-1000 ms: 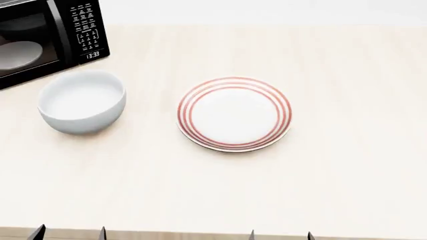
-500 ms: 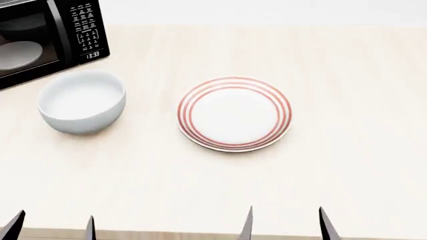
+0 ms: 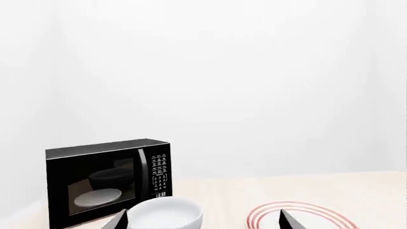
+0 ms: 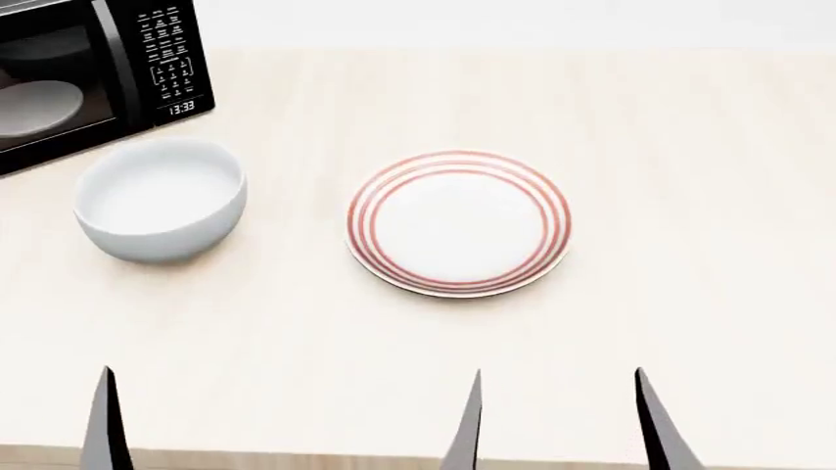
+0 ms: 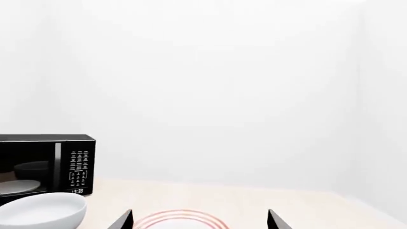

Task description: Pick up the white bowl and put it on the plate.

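Head view: microwave (image 4: 92, 73) at far-left corner; white bowl (image 4: 161, 199) just before it; plate (image 4: 459, 221) mid-counter, apart. Left gripper (image 3: 200, 222) and right gripper (image 4: 559, 421) spread, empty, near front edge. Risk: thick glossy wall slipping from 2 fingertips.

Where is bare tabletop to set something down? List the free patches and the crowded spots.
Free: the wide stretch of table right of the plate, the strip behind the plate toward the far edge, and the near band between the dishes and the gripper tips. A narrower gap lies between the white bowl and plate. Crowded: the far left corner, where the bowl sits close by the microwave.
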